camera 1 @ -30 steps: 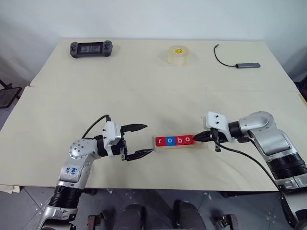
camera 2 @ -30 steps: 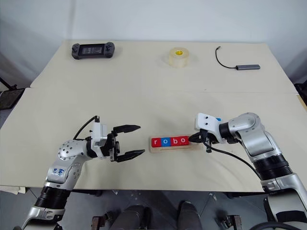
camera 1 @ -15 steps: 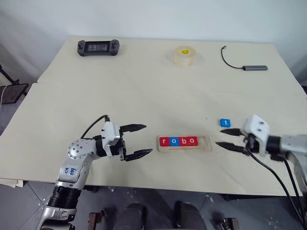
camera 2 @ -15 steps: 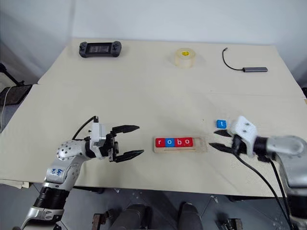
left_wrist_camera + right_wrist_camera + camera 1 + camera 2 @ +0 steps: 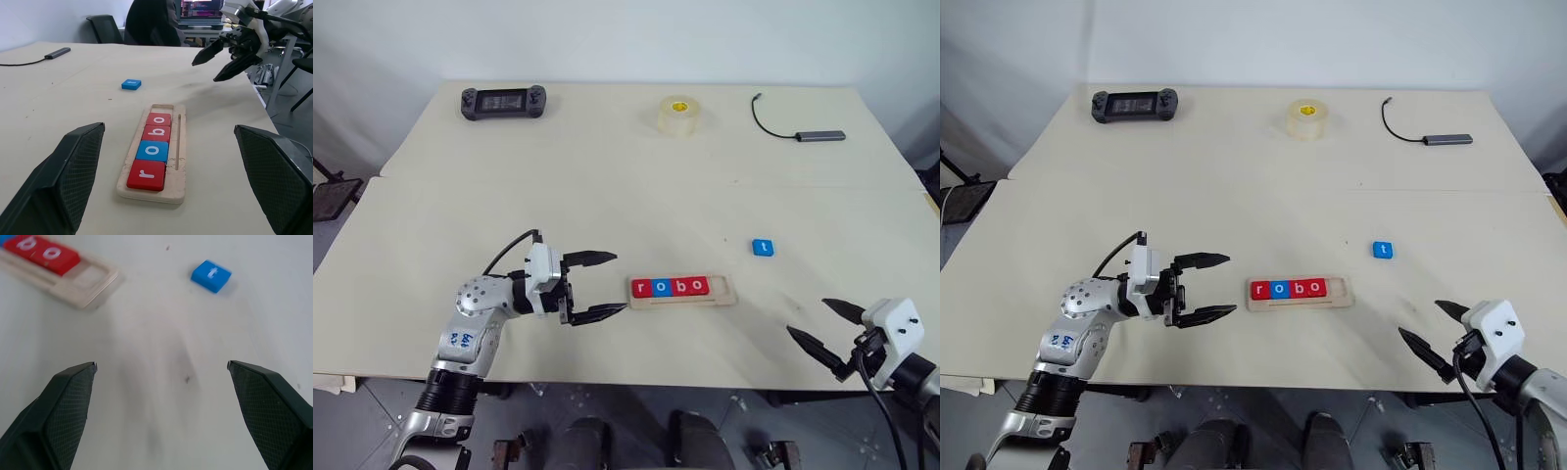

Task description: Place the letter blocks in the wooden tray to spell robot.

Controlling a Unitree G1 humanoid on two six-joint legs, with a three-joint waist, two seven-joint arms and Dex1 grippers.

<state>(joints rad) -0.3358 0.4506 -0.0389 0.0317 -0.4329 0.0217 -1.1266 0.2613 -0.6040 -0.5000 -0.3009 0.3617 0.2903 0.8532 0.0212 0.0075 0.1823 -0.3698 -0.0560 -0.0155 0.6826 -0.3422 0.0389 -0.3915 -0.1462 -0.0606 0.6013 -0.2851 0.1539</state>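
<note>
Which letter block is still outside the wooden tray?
The blue t block, lying alone on the table; the other four, r-o-b-o, sit in the wooden tray.

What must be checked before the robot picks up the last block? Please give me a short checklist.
1. Right gripper open and empty: ok.
2. Blue t block lies flat on the table, letter up, nothing on it: ok.
3. Last space at the right end of the wooden tray is free: ok.
4. Blocks r, o, b, o sit in order in the tray: ok.
5. Left gripper open, apart from the tray's left end: ok.
6. Right gripper is lined up with the t block: not ok.
</note>
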